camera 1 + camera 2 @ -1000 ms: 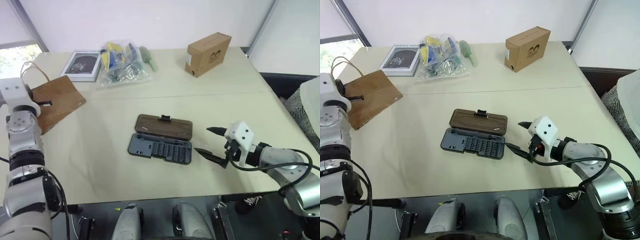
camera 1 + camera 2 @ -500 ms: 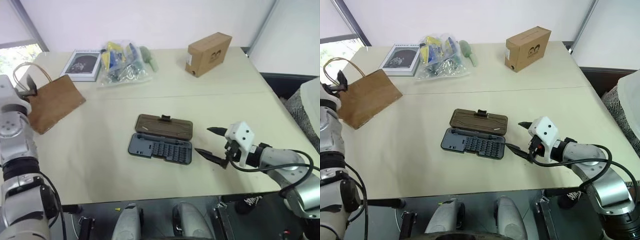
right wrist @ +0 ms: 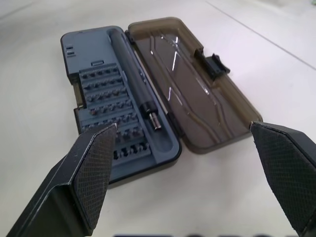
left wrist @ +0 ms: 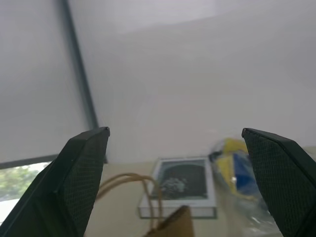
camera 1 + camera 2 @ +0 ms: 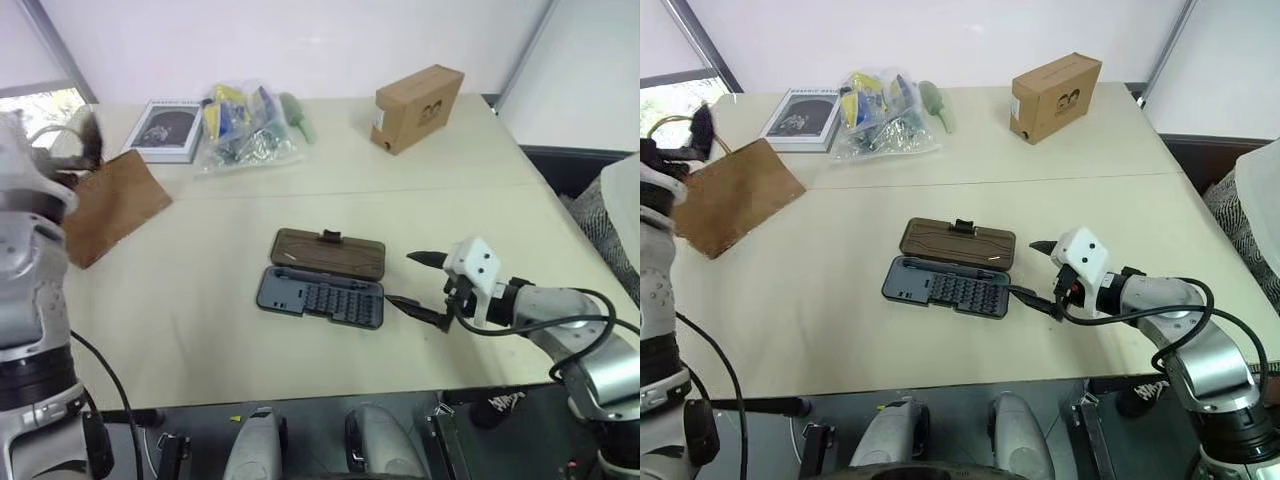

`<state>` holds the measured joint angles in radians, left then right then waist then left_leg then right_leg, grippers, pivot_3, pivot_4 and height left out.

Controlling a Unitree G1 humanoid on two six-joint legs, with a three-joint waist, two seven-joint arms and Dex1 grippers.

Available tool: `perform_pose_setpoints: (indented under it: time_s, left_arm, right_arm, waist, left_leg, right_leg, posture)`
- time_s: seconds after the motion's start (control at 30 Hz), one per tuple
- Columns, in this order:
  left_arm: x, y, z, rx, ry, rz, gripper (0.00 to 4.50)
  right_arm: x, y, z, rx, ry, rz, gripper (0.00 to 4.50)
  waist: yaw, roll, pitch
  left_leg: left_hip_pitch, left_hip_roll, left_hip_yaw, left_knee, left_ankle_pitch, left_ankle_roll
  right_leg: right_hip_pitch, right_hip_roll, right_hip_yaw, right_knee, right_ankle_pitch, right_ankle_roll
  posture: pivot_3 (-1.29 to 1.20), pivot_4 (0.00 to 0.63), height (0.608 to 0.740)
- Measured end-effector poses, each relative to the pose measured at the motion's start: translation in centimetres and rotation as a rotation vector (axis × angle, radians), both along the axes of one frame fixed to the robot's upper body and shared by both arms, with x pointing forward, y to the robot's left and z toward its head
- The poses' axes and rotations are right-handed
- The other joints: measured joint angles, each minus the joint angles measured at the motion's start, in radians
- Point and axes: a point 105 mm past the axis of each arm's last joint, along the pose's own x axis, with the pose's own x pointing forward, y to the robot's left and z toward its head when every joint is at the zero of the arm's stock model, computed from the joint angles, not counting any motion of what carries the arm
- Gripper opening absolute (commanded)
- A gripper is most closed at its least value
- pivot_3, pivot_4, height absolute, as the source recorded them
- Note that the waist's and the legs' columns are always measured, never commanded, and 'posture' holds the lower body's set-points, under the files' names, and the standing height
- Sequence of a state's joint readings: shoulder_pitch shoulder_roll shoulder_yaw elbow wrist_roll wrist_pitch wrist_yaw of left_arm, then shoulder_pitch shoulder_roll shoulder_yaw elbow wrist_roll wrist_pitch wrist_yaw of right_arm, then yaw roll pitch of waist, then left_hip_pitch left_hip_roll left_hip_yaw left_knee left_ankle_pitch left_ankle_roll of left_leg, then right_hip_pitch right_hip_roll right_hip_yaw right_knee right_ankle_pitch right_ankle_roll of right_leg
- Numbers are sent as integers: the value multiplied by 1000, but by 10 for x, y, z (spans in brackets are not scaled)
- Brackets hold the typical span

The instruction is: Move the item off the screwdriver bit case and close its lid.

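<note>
Your cream-coloured table (image 5: pixel 200 290) stands before a plain white wall, with a window edge at the far left. Near its middle lies the long flat dark grey plastic screwdriver bit case (image 5: pixel 320 296), swung fully open: the tray with its rows of small bits faces you, and the translucent smoky-brown lid (image 5: pixel 331 253) lies flat on the table on the far side of the tray, its small latch tab on the far long edge. Nothing rests on the case.

The flat brown kraft paper bag (image 5: pixel 108 206) with twisted paper loop handles lies near the table's left edge, well apart from the case.

Your left gripper (image 4: pixel 182 173) is raised above the bag's handle end with its fingers spread wide and nothing between them; it is blurred in the head views. Your right gripper (image 5: pixel 417 284) hovers just right of the case, released too, its two black fingers wide apart and pointing at the tray's right end without touching it.

Along the far side you have a book with a dark cover (image 5: pixel 164 129), a clear plastic bag of mixed coloured items (image 5: pixel 244 130) beside it, and a brown cardboard box (image 5: pixel 417 108) toward the right.
</note>
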<state>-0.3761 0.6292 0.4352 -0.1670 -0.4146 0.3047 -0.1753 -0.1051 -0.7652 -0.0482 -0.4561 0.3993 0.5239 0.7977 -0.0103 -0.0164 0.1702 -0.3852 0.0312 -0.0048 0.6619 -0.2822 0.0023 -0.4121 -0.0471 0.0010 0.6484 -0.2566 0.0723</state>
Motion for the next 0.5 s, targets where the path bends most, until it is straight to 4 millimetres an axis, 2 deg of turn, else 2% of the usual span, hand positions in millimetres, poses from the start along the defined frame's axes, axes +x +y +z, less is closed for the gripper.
perform_pose_setpoints:
  time_s: [0.17, 0.3, 0.4, 0.5]
  left_arm:
    - [5, -41, -54, 43, 183, -195, 4476]
    - [-3, -71, -106, 107, 354, -346, 4476]
    - [-16, -83, -143, 167, 467, -430, 4476]
    - [-25, -85, -156, 282, 483, -475, 4476]
  right_arm:
    - [7, 0, 5, 8, -34, -24, 4500]
    - [13, -1, 8, 33, -72, -85, 4500]
    - [19, -5, 16, 49, -110, -136, 4500]
    - [23, -10, 19, 52, -109, -189, 4500]
  waist:
    - [0, 0, 0]
    - [-4, 0, 0]
    - [-1, 0, 0]
    - [1, 0, 0]
  left_leg:
    - [0, 0, 0, 0, 0, 0]
    - [0, 0, 1, 0, 0, 0]
    - [0, 0, 0, 0, 0, 0]
    - [0, 1, 1, 0, 0, 0]
  right_leg:
    - [0, 0, 0, 0, 0, 0]
    - [-1, 1, 1, 0, 0, -1]
    - [-1, 1, 1, 0, -2, -4]
    - [-1, 0, 1, -1, -2, -4]
  posture:
    - [0, 150, 740]
    - [0, 150, 740]
    - [0, 150, 740]
    - [0, 150, 740]
